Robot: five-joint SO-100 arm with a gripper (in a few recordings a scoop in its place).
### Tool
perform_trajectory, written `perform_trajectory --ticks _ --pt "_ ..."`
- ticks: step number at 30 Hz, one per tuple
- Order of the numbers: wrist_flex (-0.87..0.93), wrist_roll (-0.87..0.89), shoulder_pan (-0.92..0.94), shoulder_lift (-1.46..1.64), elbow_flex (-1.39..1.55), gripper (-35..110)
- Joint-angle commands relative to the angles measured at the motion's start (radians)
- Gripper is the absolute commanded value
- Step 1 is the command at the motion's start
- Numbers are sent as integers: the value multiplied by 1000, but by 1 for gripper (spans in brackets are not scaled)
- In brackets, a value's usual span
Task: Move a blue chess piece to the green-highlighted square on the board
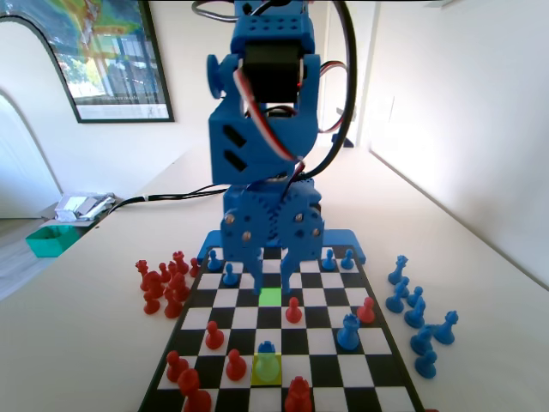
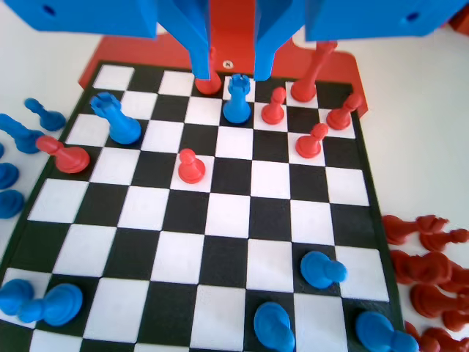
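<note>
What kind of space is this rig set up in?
Likely a home or office room, not a lab: the board sits on a plain white table, with a framed poster on the white wall and cables trailing off.

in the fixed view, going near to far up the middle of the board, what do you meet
red plastic piece at the near edge → small blue plastic chess piece on the lime-yellow square → red plastic pawn → bright green-highlighted square → blue two-finger gripper
</note>
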Motion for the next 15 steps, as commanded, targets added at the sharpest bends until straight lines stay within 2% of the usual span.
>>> perform_trajectory --ticks 1,15 --pt "54 -15 -3 -23 -133 9" --pt "89 -35 40 -204 -337 10"
